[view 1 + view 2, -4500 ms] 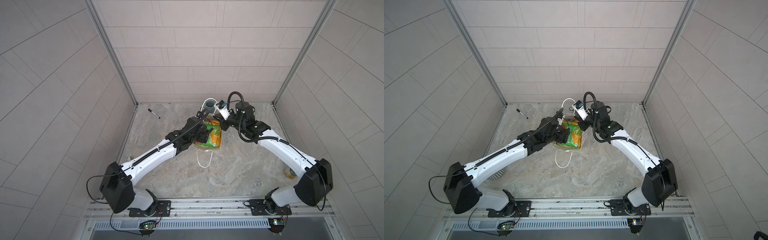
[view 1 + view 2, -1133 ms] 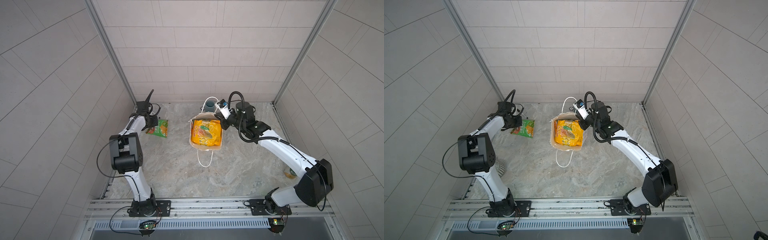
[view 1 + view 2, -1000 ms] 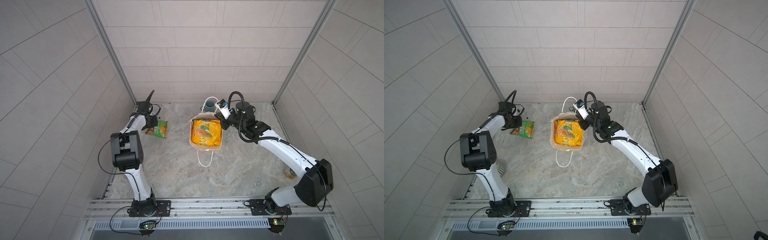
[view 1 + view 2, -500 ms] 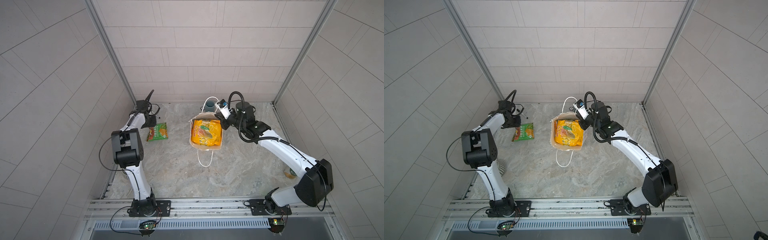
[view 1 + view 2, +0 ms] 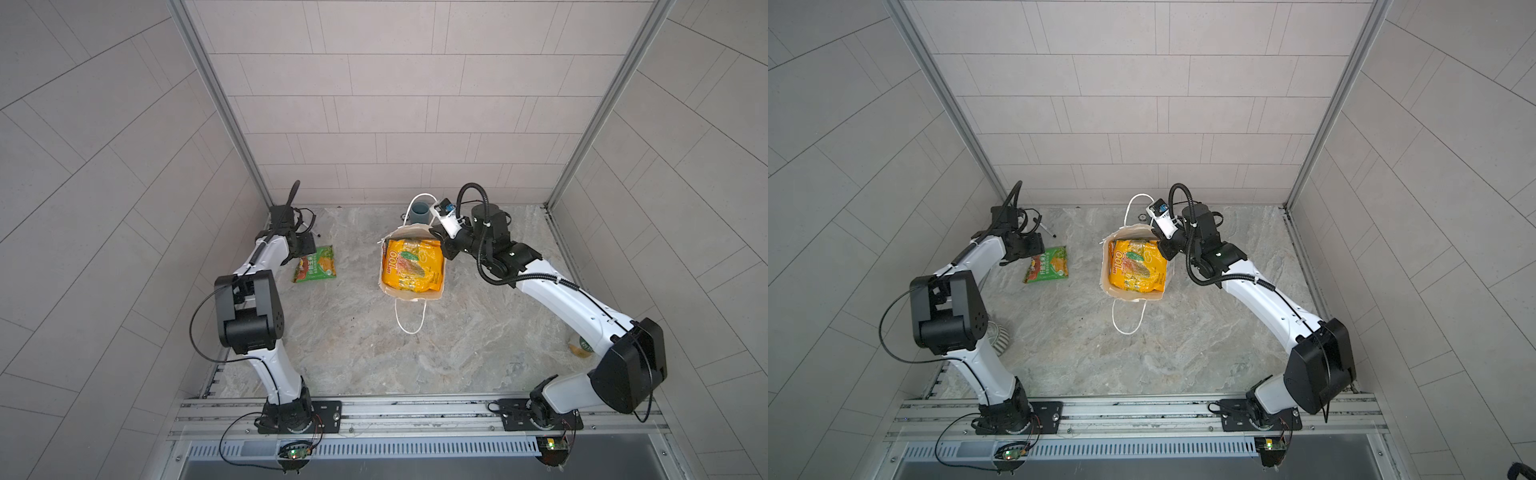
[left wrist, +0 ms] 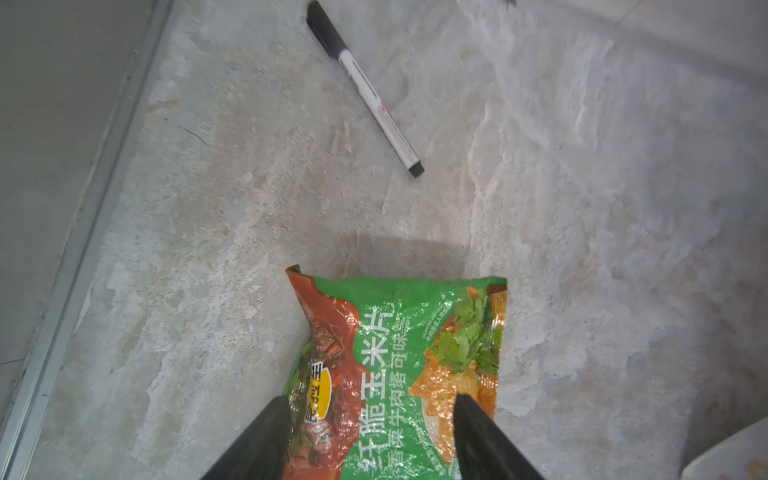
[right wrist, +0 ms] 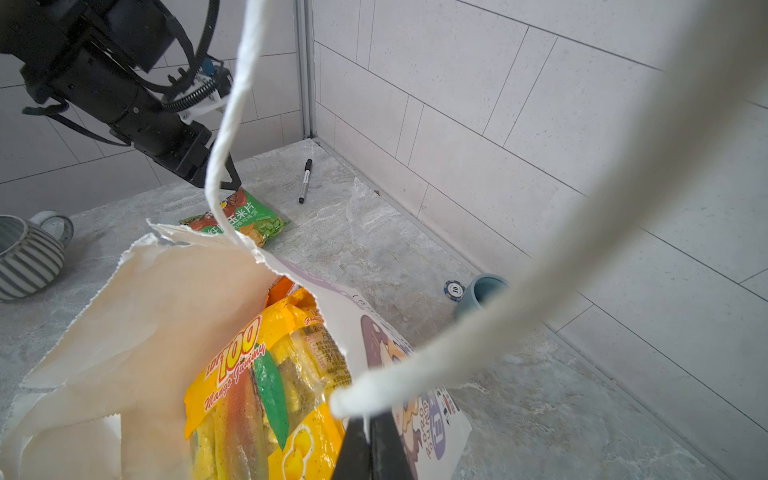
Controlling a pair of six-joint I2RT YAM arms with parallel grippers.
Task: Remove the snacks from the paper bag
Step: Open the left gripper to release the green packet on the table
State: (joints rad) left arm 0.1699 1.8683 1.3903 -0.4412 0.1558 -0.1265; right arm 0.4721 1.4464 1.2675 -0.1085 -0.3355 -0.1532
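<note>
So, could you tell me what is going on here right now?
A paper bag is being emptied. The right gripper is shut on the bag's rim. The left gripper is open over a green packet lying on the table, apart from the bag. A yellow packet is in the bag.

The paper bag point(image 5: 411, 294) is sitting on the table point(image 5: 374, 353), past centre toward 12 o'clock, a bagged packet point(image 5: 411, 264) lying in it. The loose packet point(image 5: 316, 269) is lying flat at the bag's 9 o'clock, apart from it. Pen point(image 6: 365, 89) is lying at that packet's 12 o'clock, cup point(image 5: 421, 212) standing at the bag's 12 o'clock. Left hand point(image 6: 370, 398) is hanging over the loose packet's 11 o'clock end; right hand point(image 7: 368, 432) is pinching the bag rim at 2 o'clock.
</note>
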